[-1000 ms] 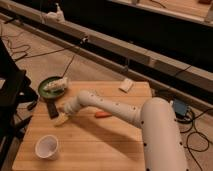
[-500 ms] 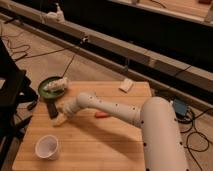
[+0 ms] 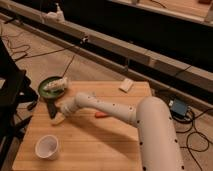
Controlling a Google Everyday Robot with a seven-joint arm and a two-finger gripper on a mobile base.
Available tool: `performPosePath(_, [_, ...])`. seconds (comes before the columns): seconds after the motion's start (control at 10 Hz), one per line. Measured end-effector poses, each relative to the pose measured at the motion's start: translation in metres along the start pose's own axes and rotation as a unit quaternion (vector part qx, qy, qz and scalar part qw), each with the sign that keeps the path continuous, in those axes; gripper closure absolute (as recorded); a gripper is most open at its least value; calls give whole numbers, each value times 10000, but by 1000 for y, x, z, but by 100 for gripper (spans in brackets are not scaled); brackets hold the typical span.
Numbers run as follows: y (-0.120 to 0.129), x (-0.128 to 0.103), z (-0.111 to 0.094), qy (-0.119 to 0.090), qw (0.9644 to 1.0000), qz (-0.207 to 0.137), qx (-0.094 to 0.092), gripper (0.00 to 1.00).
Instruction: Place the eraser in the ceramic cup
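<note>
The ceramic cup [image 3: 47,146] is a small white round cup standing upright near the front left corner of the wooden table [image 3: 105,145]. A flat black block, the eraser [image 3: 51,109], lies at the table's left side just below the green dish. My gripper [image 3: 59,115] is at the end of the white arm, low over the table and right beside the eraser, touching or nearly touching it. The gripper is about a cup's width behind and slightly right of the cup.
A green round dish [image 3: 44,91] with a pale object in it sits at the back left corner. An orange stick [image 3: 101,114] lies mid-table under the arm. A small white block [image 3: 126,85] lies at the back edge. Cables run over the floor around the table.
</note>
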Motion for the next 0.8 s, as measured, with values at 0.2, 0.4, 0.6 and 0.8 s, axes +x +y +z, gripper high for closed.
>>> performPosePath(0.2, [-7, -8, 11, 15, 10000, -67, -32, 31])
performPosePath(0.4, [-12, -12, 17, 48, 9999, -146, -33, 50])
performPosePath(0.6, [-17, -15, 18, 68, 9998, -175, -10, 68])
performPosePath(0.8, [-20, -17, 14, 68, 9998, -195, 19, 91])
